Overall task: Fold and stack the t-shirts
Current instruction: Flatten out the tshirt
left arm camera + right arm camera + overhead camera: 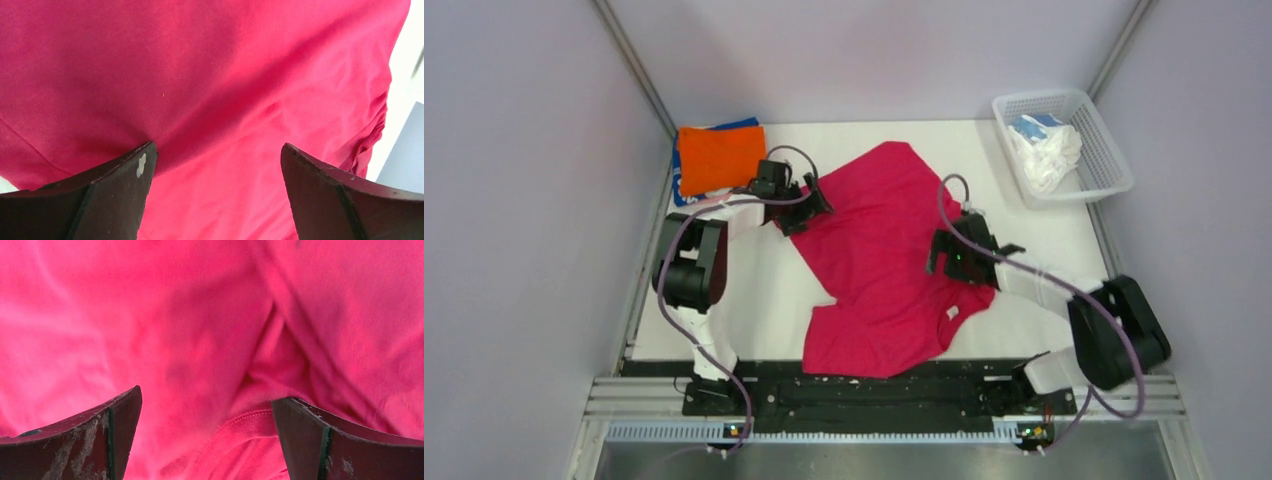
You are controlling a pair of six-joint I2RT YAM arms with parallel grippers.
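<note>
A crimson-pink t-shirt (884,260) lies spread and rumpled across the middle of the white table, its neck hole toward the right front. My left gripper (807,203) stands open over the shirt's left edge; the left wrist view shows its two dark fingers (120,200) wide apart with only cloth (215,100) below. On the shirt's right side my right gripper (954,250) is open too, and its fingers (100,440) straddle the ribbed collar seam (250,422). A folded orange t-shirt (720,157) rests on a blue one (686,187) at the back left.
A white mesh basket (1104,150) at the back right holds white and light-blue cloth (1044,150). Grey booth walls close in the table on three sides. A black rail (864,395) runs along the near edge between the arm bases.
</note>
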